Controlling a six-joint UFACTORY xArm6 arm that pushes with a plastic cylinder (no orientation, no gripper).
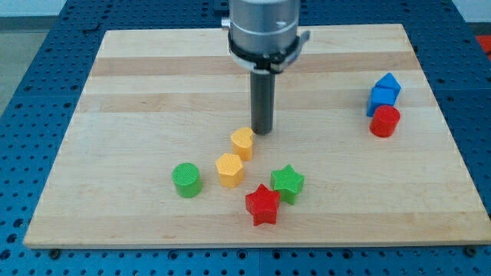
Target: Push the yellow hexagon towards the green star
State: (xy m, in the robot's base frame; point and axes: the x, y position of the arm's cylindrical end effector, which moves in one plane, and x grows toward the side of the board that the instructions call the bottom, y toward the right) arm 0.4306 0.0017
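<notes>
My tip [263, 132] rests on the wooden surface [153, 92], just beside the upper yellow block [242, 142], at its upper right. No claw fitted, so no grip state to record. The yellow hexagon [230, 169] lies directly below and left of that block, touching or nearly so. Green star [288, 182] sits to the hexagon's right, against the red star [263, 203]. Green cylinder [186, 179] to the view's left. Blue blocks [383, 93] and red cylinder [384, 121] far right.

my tip [263, 132] above-right of hexagon [242, 143], star [288, 182] below-right
</notes>
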